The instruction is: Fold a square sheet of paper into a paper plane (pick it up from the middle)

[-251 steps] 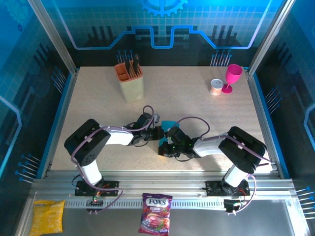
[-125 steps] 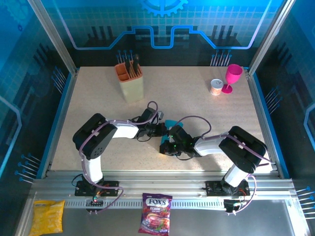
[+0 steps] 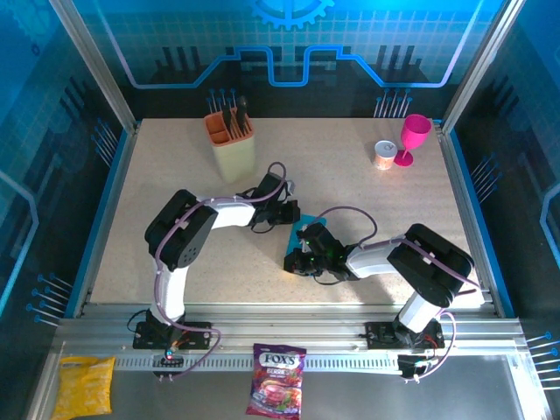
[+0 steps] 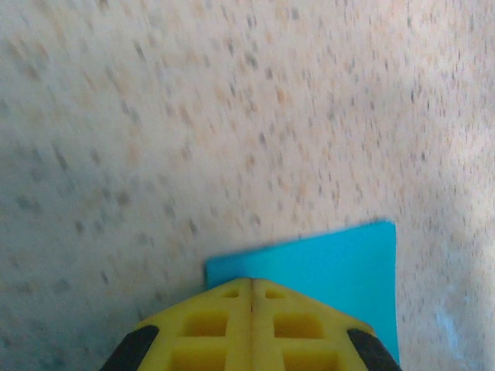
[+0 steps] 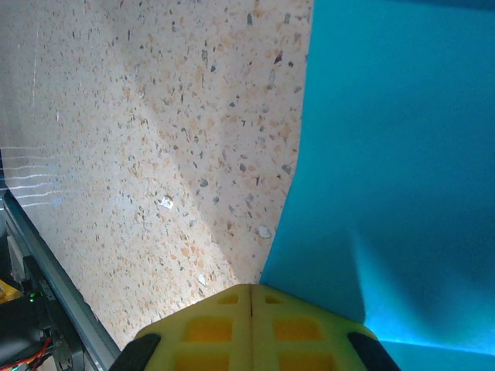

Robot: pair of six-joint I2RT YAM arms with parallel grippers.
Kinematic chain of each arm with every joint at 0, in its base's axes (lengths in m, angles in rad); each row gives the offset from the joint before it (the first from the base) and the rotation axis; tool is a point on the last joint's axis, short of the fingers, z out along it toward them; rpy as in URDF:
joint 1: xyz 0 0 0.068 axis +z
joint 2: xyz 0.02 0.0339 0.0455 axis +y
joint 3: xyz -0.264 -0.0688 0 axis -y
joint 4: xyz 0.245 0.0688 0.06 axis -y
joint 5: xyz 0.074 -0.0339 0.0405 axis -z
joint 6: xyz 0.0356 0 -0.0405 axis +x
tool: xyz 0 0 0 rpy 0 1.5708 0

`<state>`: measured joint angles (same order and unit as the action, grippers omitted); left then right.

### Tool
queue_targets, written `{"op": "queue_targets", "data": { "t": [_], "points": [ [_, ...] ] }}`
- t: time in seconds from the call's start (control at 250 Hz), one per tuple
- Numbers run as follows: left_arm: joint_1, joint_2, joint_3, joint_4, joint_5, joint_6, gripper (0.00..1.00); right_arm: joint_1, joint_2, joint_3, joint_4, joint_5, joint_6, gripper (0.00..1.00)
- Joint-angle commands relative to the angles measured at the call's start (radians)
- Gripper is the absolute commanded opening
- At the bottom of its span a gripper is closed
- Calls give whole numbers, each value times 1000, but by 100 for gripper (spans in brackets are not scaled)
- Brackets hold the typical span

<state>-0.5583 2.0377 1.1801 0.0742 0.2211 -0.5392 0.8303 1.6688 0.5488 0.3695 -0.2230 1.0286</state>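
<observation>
Your left hand (image 4: 251,284) is pressed together, its tip at the edge of the blue sheet of paper (image 4: 332,263). Your right hand (image 5: 251,292) is pressed together at another edge. The paper lies mid-worktop (image 3: 175,197). The holder (image 3: 233,150) stands well apart from the can (image 3: 383,155) and pink cup (image 3: 413,138).

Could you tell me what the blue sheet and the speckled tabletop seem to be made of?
The bright cyan-blue sheet looks like thin matte paper, curving softly without glare. The beige speckled tabletop seems stone-look laminate or terrazzo: scattered dark flecks.
</observation>
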Motion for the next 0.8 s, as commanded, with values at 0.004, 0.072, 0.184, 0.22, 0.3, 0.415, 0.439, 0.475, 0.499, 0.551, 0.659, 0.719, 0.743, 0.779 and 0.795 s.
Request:
{"op": "queue_targets", "data": {
  "t": [0.004, 0.072, 0.184, 0.22, 0.3, 0.415, 0.439, 0.475, 0.499, 0.551, 0.659, 0.719, 0.743, 0.779, 0.795],
  "points": [
    [15, 44, 76, -57, -33, 44, 0, 19, 84, -77, -239, 31, -11, 0],
    [18, 63, 112, -79, -38, 56, 0, 20, 78, -81, -240, 32, -12, 0],
    [30, 70, 143, -101, -43, 63, 0, 18, 68, -82, -247, 28, -34, 0],
    [35, 64, 145, -104, -42, 65, 0, 15, 62, -81, -256, 24, -49, 0],
    [41, 28, 128, -100, -43, 66, 0, 3, 38, -81, -279, 7, -107, 0],
    [41, -46, 76, -87, -43, 63, 0, -32, -13, -77, -358, -46, -255, 0],
    [41, -62, 61, -79, -39, 56, 0, -42, -24, -75, -381, -54, -282, 0],
    [41, -87, 35, -67, -32, 44, 0, -58, -39, -80, -405, -70, -318, 0],
    [41, -101, 18, -57, -27, 34, 0, -69, -48, -82, -417, -81, -338, 0],
    [40, -129, -17, -40, -14, 16, 0, -95, -64, -87, -438, -108, -371, 0],
    [29, -178, -101, 23, 11, -33, 0, -120, -81, -92, -459, -122, -394, 0],
    [14, -198, -137, 52, 19, -52, 0, -122, -76, -89, -457, -123, -392, 0],
    [7, -202, -149, 62, 23, -57, 0, -122, -75, -89, -456, -122, -391, 0],
    [-4, -206, -162, 73, 27, -65, 0, -122, -72, -90, -450, -125, -386, 0],
    [-11, -206, -165, 77, 29, -67, 0, -122, -70, -91, -447, -125, -383, 0]
  ]
}}
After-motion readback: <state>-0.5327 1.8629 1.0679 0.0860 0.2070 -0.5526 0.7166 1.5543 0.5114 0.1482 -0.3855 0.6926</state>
